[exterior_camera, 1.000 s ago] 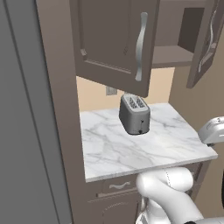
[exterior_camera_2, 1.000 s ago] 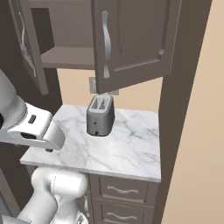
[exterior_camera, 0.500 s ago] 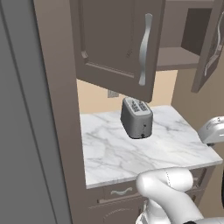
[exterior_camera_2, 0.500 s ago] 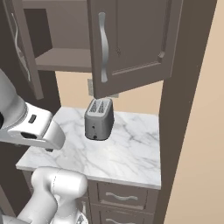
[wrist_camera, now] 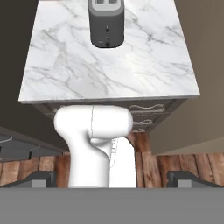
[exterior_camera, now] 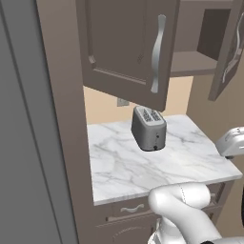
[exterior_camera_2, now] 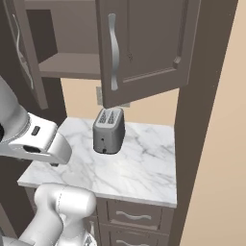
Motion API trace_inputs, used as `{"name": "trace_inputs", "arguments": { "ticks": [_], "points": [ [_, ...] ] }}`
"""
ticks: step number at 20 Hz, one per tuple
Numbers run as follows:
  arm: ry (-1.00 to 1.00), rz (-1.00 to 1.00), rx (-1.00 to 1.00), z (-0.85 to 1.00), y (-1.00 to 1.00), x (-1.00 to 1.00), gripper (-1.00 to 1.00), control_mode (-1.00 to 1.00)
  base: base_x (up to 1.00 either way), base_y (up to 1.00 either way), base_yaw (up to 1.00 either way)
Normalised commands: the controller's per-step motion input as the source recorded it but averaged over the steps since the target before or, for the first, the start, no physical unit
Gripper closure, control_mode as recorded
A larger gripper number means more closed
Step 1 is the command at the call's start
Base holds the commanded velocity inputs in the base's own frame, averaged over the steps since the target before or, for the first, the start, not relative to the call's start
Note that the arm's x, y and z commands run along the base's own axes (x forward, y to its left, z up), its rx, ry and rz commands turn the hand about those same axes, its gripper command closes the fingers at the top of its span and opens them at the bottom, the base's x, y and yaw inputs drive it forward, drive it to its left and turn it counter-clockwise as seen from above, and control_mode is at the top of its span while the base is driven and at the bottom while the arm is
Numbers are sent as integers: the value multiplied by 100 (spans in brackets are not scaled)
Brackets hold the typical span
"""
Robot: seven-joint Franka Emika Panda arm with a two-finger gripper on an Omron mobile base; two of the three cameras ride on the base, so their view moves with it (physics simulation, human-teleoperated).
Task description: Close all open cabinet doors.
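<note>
Above the marble counter point(exterior_camera: 124, 171), two cabinet doors are hanging open. Going left to right in the left base view, the nearer door point(exterior_camera: 125, 45) is swinging out over the counter, its curved silver handle point(exterior_camera: 157, 52) facing the robot; next comes the bare shelf point(exterior_camera: 190, 62) of the opened cabinet, and at the far right edge the second door point(exterior_camera: 231, 50) is standing ajar. Beneath the nearer door a grey toaster point(exterior_camera: 148, 128) is sitting upright on the marble, with drawer fronts point(exterior_camera_2: 134, 216) below the counter. The gripper's fingers are apart.
</note>
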Motion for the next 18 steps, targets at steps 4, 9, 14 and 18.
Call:
{"name": "trace_inputs", "arguments": {
  "ticks": [4,9,14,18],
  "points": [
    [-32,5,0,1,0,0,-100,-100,0,0,0],
    [-53,17,2,9,-1,0,-100,-100,0,0,0],
    [-46,14,4,25,-11,2,-100,-100,0,0,0],
    [-34,6,3,29,-16,11,-100,-100,0,0,0]
  ]
}}
